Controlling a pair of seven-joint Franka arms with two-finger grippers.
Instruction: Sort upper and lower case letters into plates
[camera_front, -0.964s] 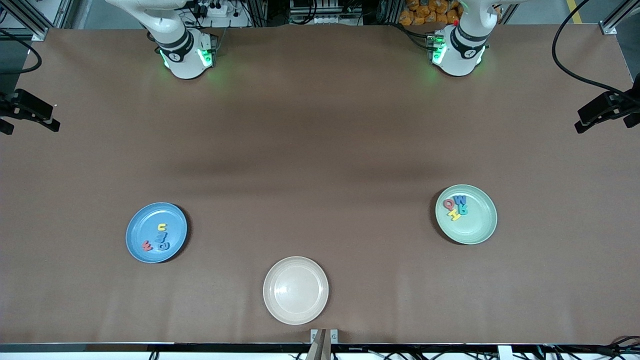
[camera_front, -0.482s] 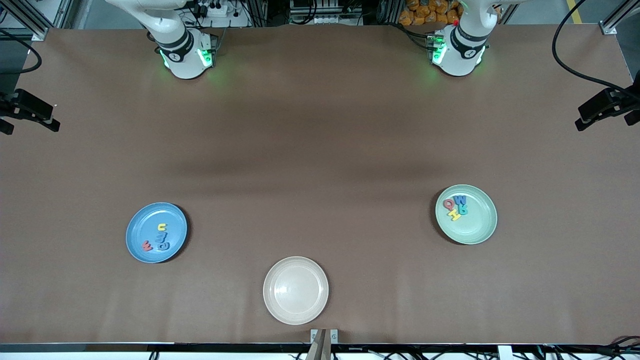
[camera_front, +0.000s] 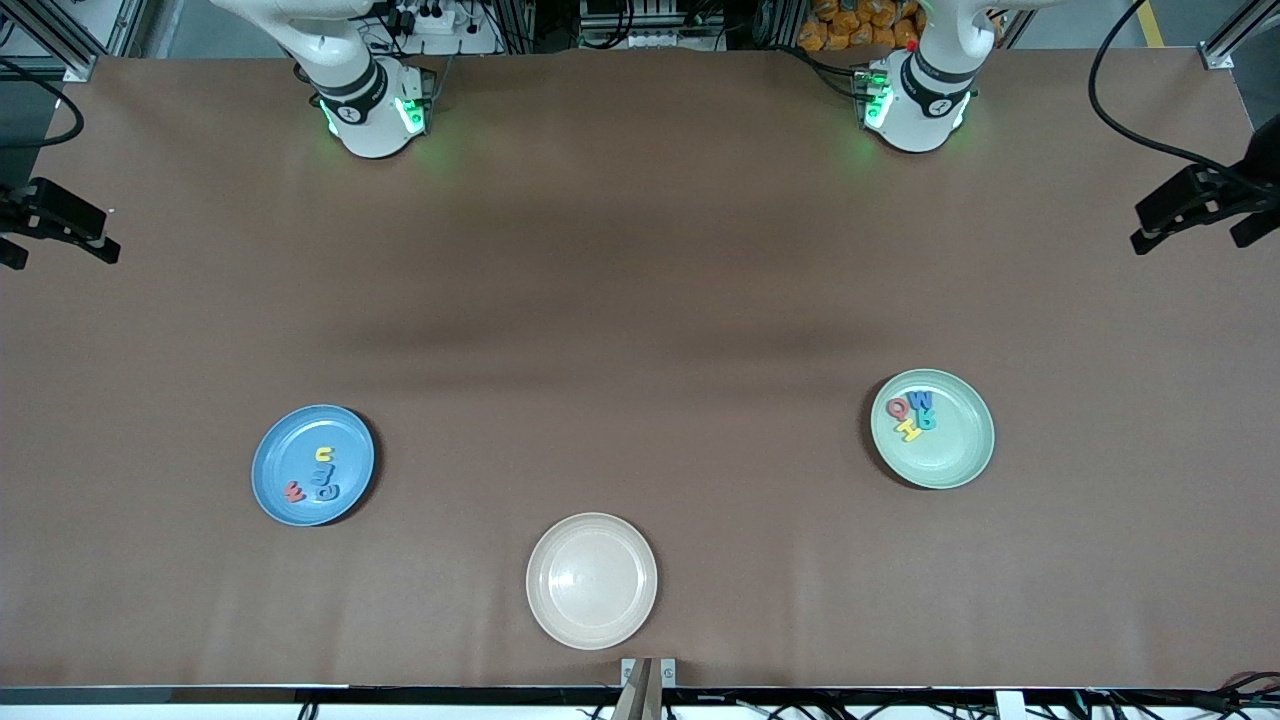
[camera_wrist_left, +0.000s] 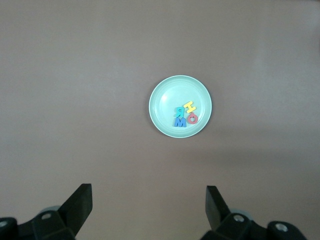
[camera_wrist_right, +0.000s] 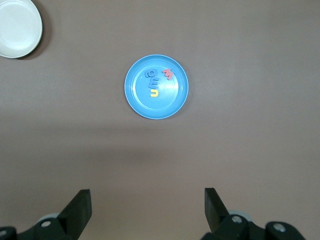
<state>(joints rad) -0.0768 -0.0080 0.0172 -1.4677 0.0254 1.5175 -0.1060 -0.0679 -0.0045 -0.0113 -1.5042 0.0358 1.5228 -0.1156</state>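
Though below left gripper (camera_wrist_left: 148, 192), letters (camera_wrist_left: 180, 122) apart

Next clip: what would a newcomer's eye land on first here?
The colourful foam letters: four bunched on the blue plate toward the right arm's end, four on the mint green plate toward the left arm's end. Nearest the front camera sits a bare cream plate.

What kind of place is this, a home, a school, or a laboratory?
Most likely a robotics laboratory: two arm bases are fixed along a brown-covered table, framed by aluminium rails and cables, with side cameras.
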